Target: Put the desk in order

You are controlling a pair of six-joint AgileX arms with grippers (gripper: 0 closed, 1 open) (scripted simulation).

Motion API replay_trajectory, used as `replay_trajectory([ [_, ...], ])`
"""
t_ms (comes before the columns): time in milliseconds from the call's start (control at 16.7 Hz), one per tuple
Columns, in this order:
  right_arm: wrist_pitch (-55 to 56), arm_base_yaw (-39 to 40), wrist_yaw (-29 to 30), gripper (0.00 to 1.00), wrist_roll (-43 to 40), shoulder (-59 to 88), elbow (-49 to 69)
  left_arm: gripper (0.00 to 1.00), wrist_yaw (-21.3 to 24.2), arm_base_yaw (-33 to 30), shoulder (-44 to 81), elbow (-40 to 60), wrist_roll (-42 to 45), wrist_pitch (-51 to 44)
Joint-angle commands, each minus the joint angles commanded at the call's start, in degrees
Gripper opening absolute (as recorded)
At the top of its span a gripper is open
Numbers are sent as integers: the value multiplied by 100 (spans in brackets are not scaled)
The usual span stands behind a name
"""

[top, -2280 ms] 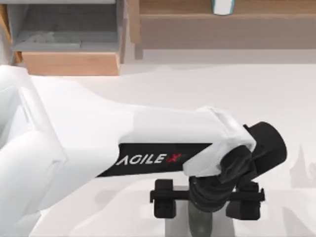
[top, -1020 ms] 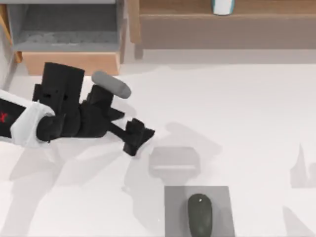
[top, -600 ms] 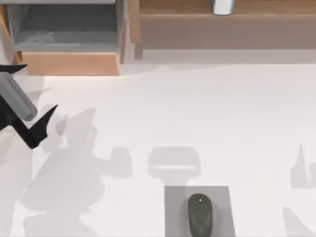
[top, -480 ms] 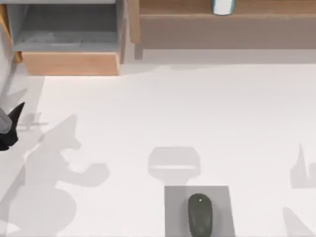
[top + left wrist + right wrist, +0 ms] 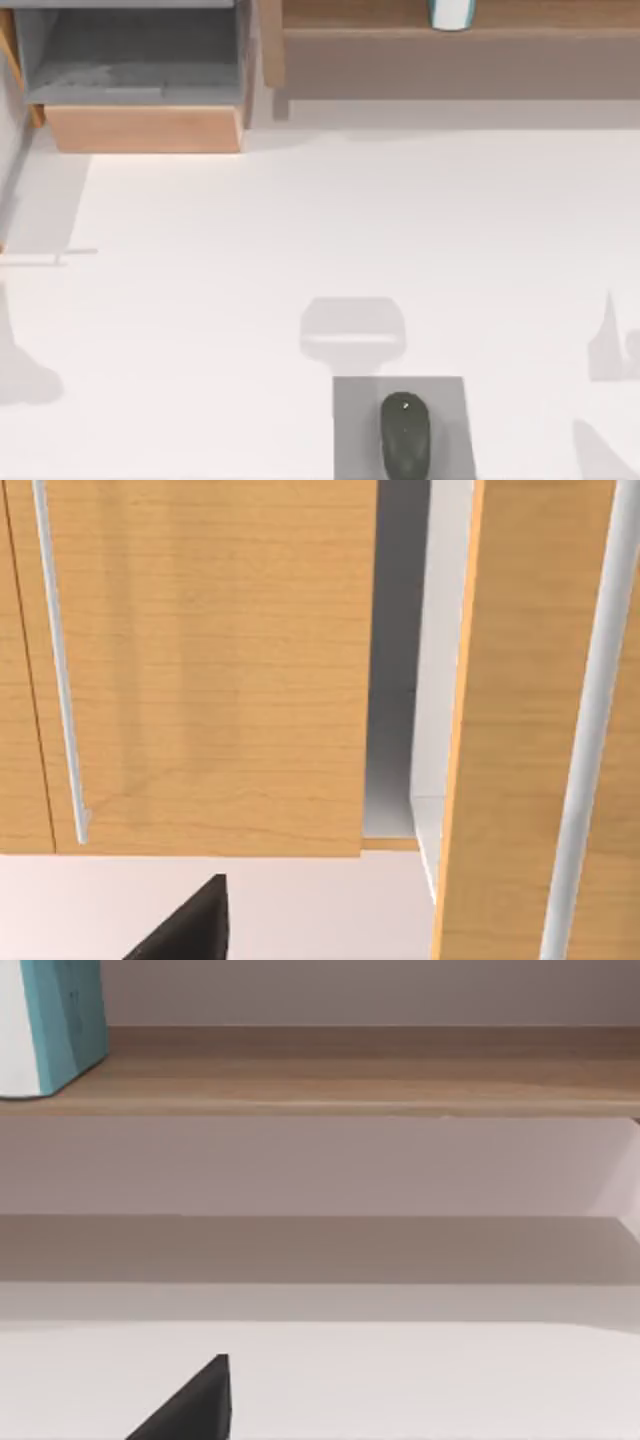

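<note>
Desk (image 5: 300, 220): mouse (image 5: 405, 435) on grey pad (image 5: 350, 420).

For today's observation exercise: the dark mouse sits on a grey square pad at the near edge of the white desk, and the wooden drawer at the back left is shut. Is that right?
Not quite. The wooden drawer at the back left stands open, as the top view shows; its grey inside is visible. The rest holds: the dark mouse sits on the grey pad at the near edge of the white desk.

Top view straight down on desk (image 5: 300, 220), wrist views low, level, facing wooden shelf units (image 5: 350, 1070).
</note>
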State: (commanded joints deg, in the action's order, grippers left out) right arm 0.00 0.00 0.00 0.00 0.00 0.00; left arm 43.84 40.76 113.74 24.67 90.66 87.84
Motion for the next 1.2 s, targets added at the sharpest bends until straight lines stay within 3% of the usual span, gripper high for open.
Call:
replay_trajectory([
  [960, 0, 0, 0, 100, 0, 0, 0, 100, -364, -301, 213, 488, 43, -219],
  [1200, 0, 0, 0, 100, 0, 0, 0, 70, -364, -301, 213, 488, 43, -219],
])
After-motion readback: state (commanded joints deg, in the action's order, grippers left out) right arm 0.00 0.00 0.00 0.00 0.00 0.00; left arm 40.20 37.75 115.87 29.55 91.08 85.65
